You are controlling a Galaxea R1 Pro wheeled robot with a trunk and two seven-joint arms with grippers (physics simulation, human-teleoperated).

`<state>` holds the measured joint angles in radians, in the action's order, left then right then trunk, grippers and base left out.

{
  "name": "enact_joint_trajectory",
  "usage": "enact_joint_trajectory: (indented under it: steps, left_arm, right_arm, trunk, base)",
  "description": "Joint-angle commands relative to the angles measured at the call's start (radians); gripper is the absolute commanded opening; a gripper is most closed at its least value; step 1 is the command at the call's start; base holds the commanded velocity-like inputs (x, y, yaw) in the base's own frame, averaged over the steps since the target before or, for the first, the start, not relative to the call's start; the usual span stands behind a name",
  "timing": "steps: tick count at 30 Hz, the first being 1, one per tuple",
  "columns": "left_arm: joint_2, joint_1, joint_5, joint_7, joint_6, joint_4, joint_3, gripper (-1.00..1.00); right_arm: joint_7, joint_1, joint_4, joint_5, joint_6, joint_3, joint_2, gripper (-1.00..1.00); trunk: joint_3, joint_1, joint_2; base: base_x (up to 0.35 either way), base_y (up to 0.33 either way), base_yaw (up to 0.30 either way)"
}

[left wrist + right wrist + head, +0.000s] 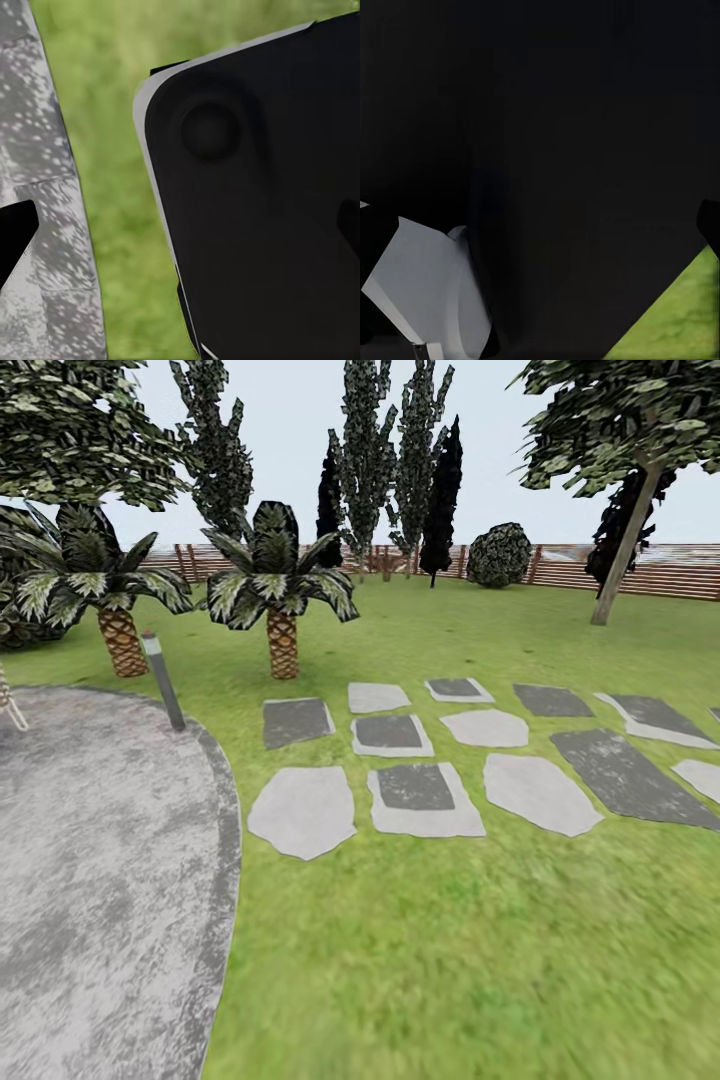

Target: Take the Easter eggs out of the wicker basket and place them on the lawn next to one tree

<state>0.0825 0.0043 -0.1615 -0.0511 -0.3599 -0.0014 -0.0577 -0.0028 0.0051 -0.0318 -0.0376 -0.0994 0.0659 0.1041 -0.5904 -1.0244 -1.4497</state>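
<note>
The lawn (450, 960) spreads wide and mottled green across the head view, running back to the slat fence (660, 572) that rings the garden. At the left a big grey paved patch (100, 880) curves against the grass, and a cluster of flat stepping stones (420, 790), some pale and some dark, lies in the middle and trails off to the right. A tree (625, 540) with a pale grey leaning trunk stands at the far right near the fence, its speckled leaves overhead. Two short palms (282, 600) stand at the left, one just behind the paved patch's edge and one further in on the grass. Tall narrow trees (370, 460), some near-black, rise along the back, with a round dark bush (498, 555) beside them at the fence. A slim grey post light (163, 680) leans at the paved patch's edge. In the left wrist view a black robot panel (262, 202) with a pale rim covers grass and a strip of grey paving; in the right wrist view dark robot body (547, 150) hides nearly everything but a corner of grass. I cannot tell how the fingers stand on either arm
</note>
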Motion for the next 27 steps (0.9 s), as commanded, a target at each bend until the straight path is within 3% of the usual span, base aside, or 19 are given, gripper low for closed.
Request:
enact_joint_trajectory:
  steps: [1,18,27]
  left_arm:
    - [0.0,0.0,-0.001,0.0,-0.004,0.0,-0.005,1.0]
    - [0.0,0.001,-0.001,0.0,-0.004,0.0,-0.005,1.0]
    - [0.0,0.0,-0.002,0.0,-0.004,0.0,-0.005,1.0]
  right_arm:
    - [0.0,0.0,-0.002,-0.004,-0.006,0.006,0.0,1.0]
    - [0.0,0.0,0.002,-0.004,-0.006,0.006,0.0,1.0]
    - [0.0,0.0,0.006,-0.004,-0.006,0.006,0.0,1.0]
  trunk:
    - [0.0,-0.001,0.0]
    - [0.0,-0.001,0.0]
    - [0.0,-0.001,0.0]
  base:
    - [0.306,-0.161,0.0]
    - [0.294,-0.181,-0.005]
    - [0.291,-0.186,-0.216]
